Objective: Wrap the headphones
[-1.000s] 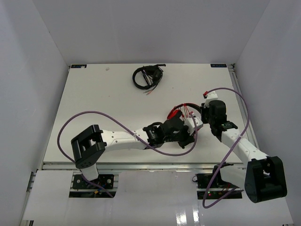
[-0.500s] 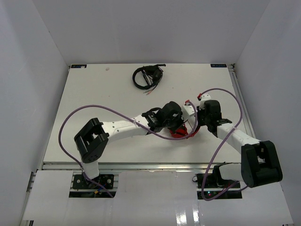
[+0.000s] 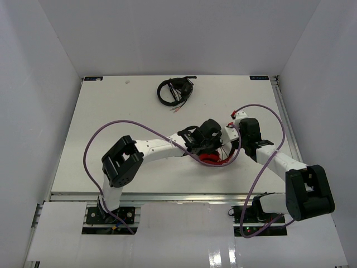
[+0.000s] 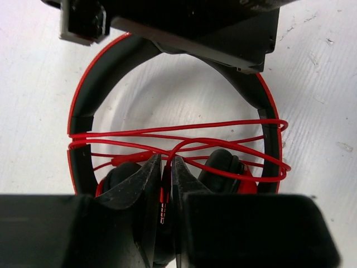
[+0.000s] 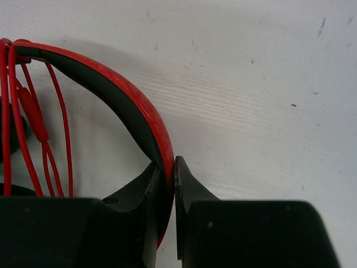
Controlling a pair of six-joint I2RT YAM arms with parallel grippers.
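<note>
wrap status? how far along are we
Done: cable looped several times across the headband. In hand: right gripper clamps the headband; plug sits in the left gripper, grip unclear. Left: probably securing the plug, then letting go.

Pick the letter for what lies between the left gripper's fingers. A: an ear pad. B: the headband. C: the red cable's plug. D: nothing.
C: the left wrist view shows the plug of the headphones standing between the left gripper fingers, while the right gripper clamps the headband.
</note>
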